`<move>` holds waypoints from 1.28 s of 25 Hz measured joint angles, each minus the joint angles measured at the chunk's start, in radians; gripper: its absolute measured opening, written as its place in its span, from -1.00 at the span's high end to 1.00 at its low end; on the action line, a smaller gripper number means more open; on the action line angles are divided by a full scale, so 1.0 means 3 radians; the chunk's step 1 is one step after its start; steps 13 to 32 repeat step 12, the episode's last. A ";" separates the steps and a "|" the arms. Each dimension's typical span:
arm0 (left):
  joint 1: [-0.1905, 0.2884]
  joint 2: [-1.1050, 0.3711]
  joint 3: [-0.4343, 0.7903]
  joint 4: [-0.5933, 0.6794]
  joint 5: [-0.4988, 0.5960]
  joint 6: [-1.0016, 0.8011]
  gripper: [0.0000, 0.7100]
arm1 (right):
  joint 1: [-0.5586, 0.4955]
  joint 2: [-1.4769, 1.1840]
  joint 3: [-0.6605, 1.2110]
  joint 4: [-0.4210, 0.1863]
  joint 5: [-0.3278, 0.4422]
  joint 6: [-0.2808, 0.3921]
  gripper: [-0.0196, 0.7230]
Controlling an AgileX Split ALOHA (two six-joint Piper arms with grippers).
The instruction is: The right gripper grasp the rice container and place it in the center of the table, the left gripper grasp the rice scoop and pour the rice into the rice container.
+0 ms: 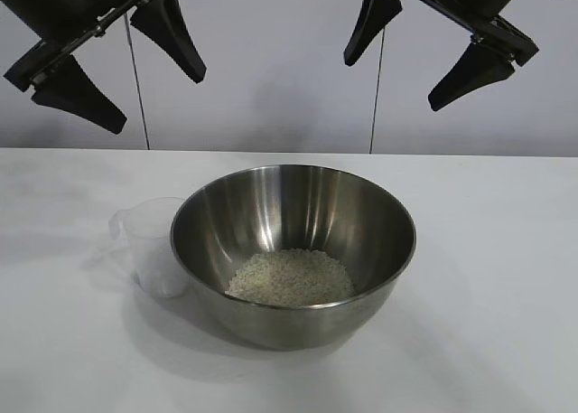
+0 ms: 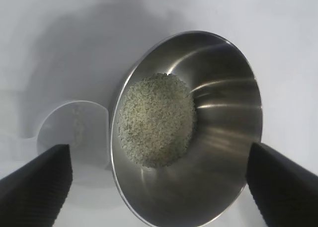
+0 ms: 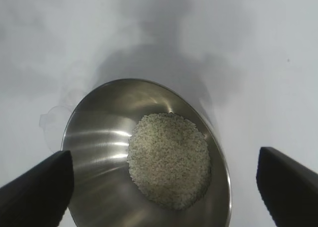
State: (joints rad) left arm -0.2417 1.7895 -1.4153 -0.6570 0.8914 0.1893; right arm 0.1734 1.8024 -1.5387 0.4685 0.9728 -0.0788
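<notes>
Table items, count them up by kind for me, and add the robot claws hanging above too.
Steel bowl: 1
Clear plastic measuring cup: 1
Heap of rice, lying in the bowl: 1
Black grippers: 2, the left gripper and the right gripper, both open above the table
Total: 5

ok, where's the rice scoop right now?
In the exterior view the rice scoop stands upright on the table, against the left side of the rice container, empty; no gripper holds it.
</notes>
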 joint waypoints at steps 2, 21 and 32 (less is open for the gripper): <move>0.0000 0.0000 0.0000 -0.0004 -0.0034 0.0000 -0.93 | 0.0000 0.0000 0.0000 0.0000 0.0000 0.0000 -0.92; 0.0000 0.0000 0.0000 -0.0007 -0.0118 0.0000 -0.93 | 0.0000 0.0000 0.0000 0.0000 -0.0021 0.0000 -0.92; 0.0000 0.0000 0.0000 -0.0007 -0.0118 0.0000 -0.93 | 0.0000 0.0000 0.0000 0.0000 -0.0021 0.0000 -0.92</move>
